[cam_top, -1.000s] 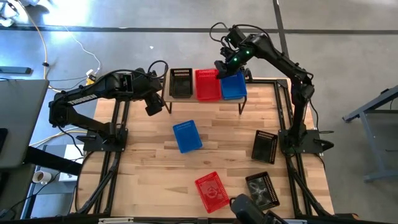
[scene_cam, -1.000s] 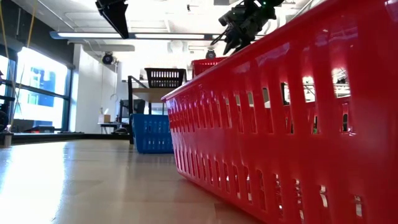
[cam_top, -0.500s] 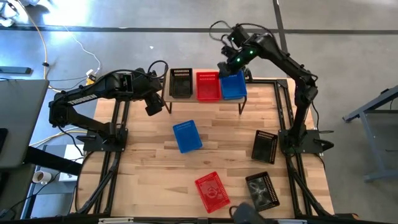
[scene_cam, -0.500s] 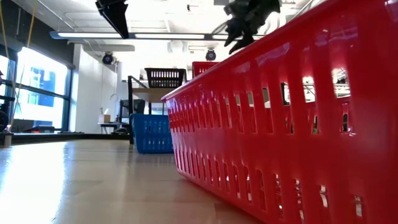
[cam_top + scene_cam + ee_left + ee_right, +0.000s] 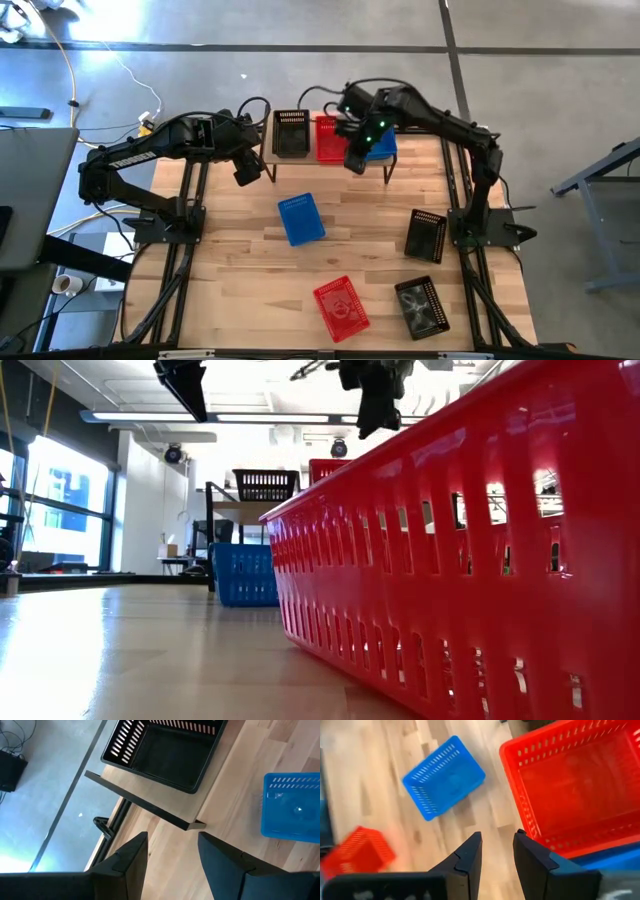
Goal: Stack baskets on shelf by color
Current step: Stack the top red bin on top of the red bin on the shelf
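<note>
On the shelf (image 5: 267, 150) at the table's far edge stand a black basket (image 5: 291, 133), a red basket (image 5: 328, 135) and a blue basket (image 5: 383, 146), side by side on their bottoms. My right gripper (image 5: 355, 160) hovers open above the shelf's near edge, in front of the red basket (image 5: 570, 785), with nothing between its fingers (image 5: 497, 852). My left gripper (image 5: 247, 175) waits open above the table off the shelf's left end, facing the black basket (image 5: 170, 750). A blue basket (image 5: 301, 218) lies on the table's middle.
A red basket (image 5: 341, 306) and a black basket (image 5: 422, 306) stand near the table's near edge; another black basket (image 5: 426, 236) is at the right, by the right arm's base. The red one fills the low view (image 5: 470, 560). Bare wood lies at the near left.
My right gripper has swung from above the far side of the shelf's red and blue baskets toward the table's near edge, to just in front of the shelf, rolling its wrist on the way. The shelf's red basket has settled slightly lower onto the shelf; all other baskets have stayed where they were.
</note>
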You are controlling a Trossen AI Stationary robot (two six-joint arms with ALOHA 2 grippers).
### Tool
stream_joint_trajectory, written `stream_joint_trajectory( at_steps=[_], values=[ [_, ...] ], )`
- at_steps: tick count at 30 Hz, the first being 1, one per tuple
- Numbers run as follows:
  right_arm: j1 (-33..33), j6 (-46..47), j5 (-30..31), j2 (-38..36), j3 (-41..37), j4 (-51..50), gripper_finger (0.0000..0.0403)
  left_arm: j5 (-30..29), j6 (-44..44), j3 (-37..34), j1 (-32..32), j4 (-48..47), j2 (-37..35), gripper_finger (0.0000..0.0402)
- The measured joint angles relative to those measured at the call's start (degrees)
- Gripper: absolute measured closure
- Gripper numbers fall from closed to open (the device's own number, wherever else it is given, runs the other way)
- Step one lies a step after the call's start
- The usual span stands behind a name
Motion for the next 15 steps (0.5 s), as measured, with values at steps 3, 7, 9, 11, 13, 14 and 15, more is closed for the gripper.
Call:
stream_joint_trajectory(
  at_steps=[3,7,9,11,13,14,15],
  values=[
    [1.3,-0.7,3.0,0.0,0.0,0.3,0.0305,-0.1,0.0,0.0,0.0,0.0,0.0,0.0236],
    [1.9,-2.3,3.2,0.8,-0.1,1.5,0.0305,-0.2,-0.8,0.0,0.0,0.0,0.0,0.0236],
    [2.1,-2.6,2.9,1.6,-0.1,1.7,0.0305,-0.4,-1.0,0.0,0.0,0.0,0.0,0.0236],
    [2.2,-3.1,1.7,2.6,-0.1,1.3,0.0305,-0.4,-1.0,0.0,0.0,0.0,0.0,0.0236],
    [2.4,-3.9,1.0,3.3,-0.1,1.2,0.0305,-0.5,-1.1,0.0,0.0,0.0,0.0,0.0236],
    [2.6,-4.1,1.0,3.4,-0.1,1.3,0.0305,-0.5,-1.4,0.0,0.0,0.0,0.0,0.0236],
    [2.8,-4.3,0.9,3.5,-0.1,1.2,0.0305,-0.4,-1.5,0.0,0.0,0.0,0.0,0.0236]
  ],
)
